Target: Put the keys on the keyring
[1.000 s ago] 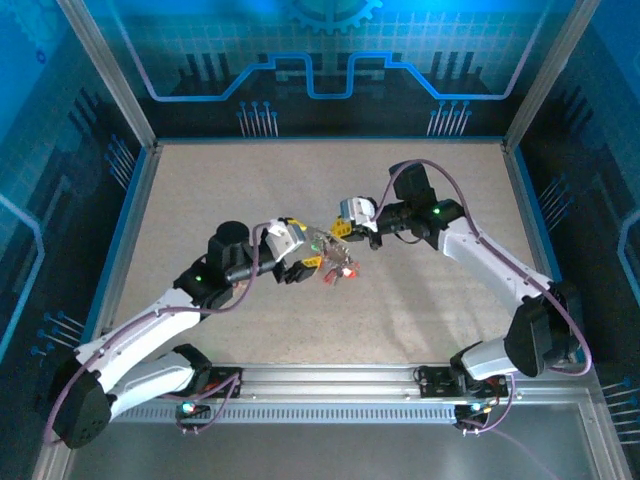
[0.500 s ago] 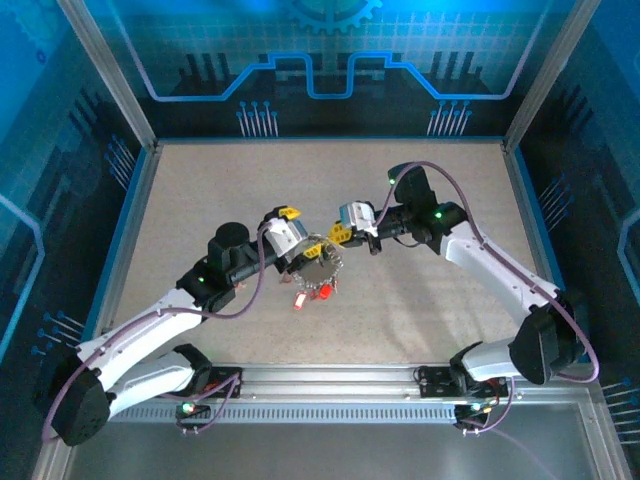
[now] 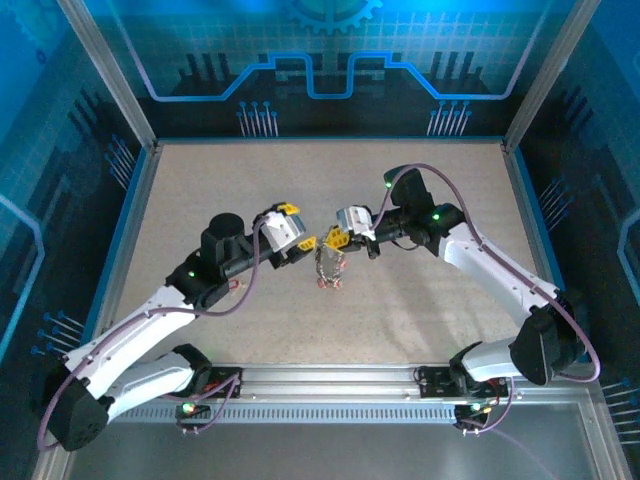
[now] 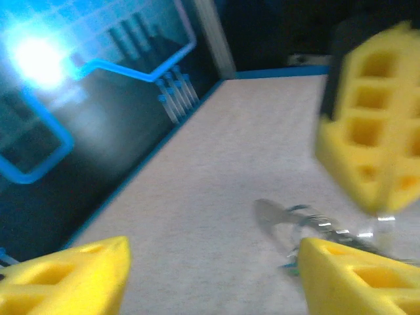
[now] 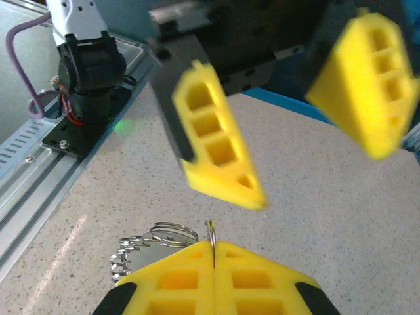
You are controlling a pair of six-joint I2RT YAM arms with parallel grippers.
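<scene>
Speckled beige table (image 3: 421,152), keys (image 3: 330,272) hanging above.

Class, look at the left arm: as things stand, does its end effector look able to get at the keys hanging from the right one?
Probably yes. The left end effector is open and beside the keys, which dangle from the shut right end effector above the table; nothing lies between them.

Both arms have white shells with black joints, each showing a small green light. Purple cables loop along them. The left tool (image 3: 304,243) and right tool (image 3: 335,240) carry yellow latticed fingers (image 5: 220,154).
</scene>
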